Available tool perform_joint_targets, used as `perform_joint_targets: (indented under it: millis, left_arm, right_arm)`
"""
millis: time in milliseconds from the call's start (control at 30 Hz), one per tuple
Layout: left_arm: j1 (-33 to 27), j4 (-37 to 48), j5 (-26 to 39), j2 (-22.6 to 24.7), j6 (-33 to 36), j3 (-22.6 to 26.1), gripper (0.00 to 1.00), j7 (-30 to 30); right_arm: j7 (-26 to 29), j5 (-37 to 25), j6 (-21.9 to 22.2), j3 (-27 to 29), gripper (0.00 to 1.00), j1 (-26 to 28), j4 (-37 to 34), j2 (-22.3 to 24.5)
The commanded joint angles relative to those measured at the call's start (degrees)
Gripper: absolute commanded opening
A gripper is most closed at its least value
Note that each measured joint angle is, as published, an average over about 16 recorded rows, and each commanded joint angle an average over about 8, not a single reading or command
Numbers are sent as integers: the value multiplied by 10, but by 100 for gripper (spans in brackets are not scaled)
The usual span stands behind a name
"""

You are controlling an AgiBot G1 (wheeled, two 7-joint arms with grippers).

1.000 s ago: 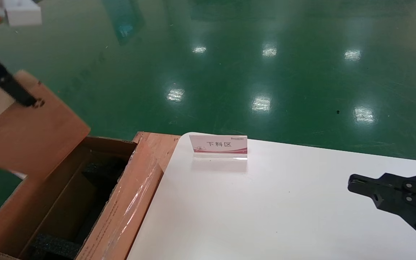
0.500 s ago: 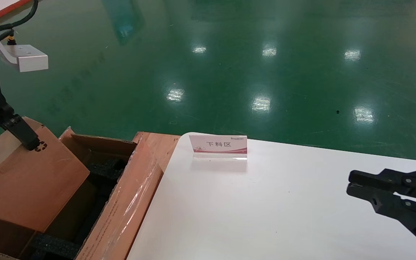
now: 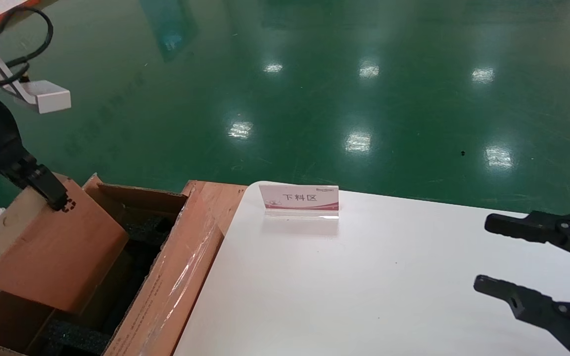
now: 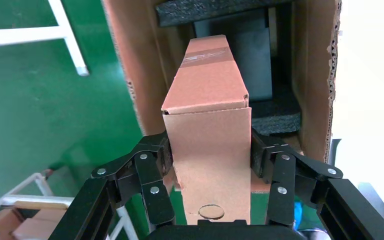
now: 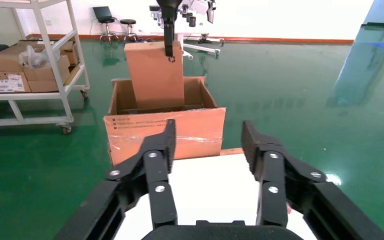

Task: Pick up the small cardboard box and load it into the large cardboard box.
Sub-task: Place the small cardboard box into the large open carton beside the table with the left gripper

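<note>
At the far left of the head view, the black left gripper is seen clamped on the upper end of the flat, plain orange-brown small cardboard box, its fingers pressed against the box's two broad faces beside the paler narrow side with a small round hole. The small cardboard box is held tilted, its lower end dipping through the open top of the long, deep brown corrugated large cardboard box, above the black foam blocks inside; whether it touches them cannot be told. A flap of the large carton covered with glossy clear tape lies against the edge of the white table. A small white and pink sign card with Chinese characters is stood near the table's far edge. At the right, the black right gripper is held over the table with its jaws wide apart and nothing between them.
</note>
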Motion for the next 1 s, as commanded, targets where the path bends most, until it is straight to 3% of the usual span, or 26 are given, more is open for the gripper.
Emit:
perform_joint_targets:
  millis: [33,1000]
  left_arm:
    - [11,11,-5,-4,-2,-1,0,4]
    - [153,124,-10,-25,-40,-6,0,72]
  right_arm:
    - [0,0,0,0,100,0,0,0]
    - [0,1,0,-1,100,0,0,0]
